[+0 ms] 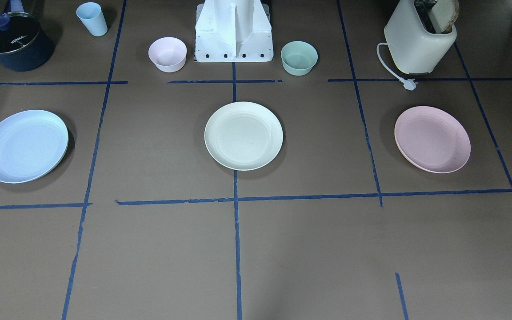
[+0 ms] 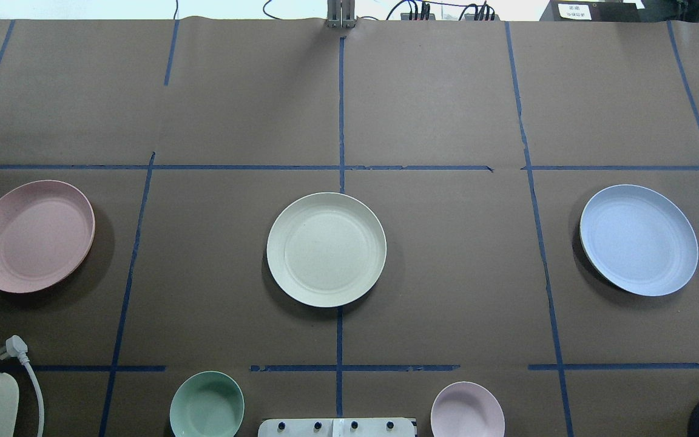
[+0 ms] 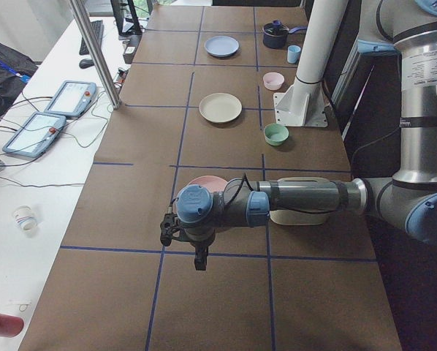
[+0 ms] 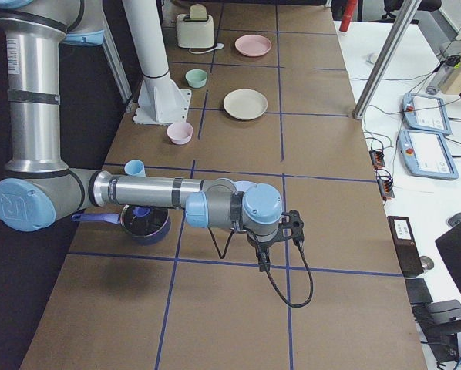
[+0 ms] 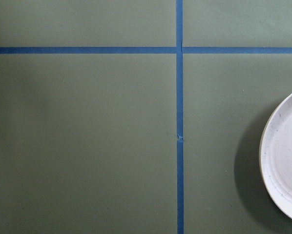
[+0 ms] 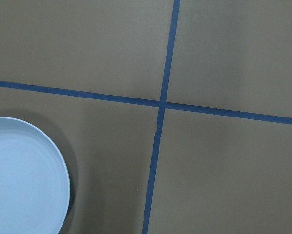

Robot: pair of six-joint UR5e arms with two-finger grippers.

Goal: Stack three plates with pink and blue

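Three plates lie apart in a row on the brown table. The pink plate [image 1: 432, 138] is on the robot's left [image 2: 34, 235], the cream plate [image 1: 243, 135] in the middle [image 2: 326, 249], the blue plate [image 1: 24, 146] on the robot's right [image 2: 639, 240]. The left gripper [image 3: 199, 262] hangs above the table beside the pink plate [image 5: 285, 156]. The right gripper [image 4: 261, 262] hangs beside the blue plate [image 6: 24, 178]. Both grippers show only in the side views, and both are wide open.
Near the robot's base stand a pink bowl [image 1: 167, 54] and a green bowl [image 1: 299, 57]. A toaster [image 1: 419, 38] with a loose plug is at the robot's left. A light blue cup [image 1: 92, 18] and a dark pot [image 1: 15, 41] are at its right.
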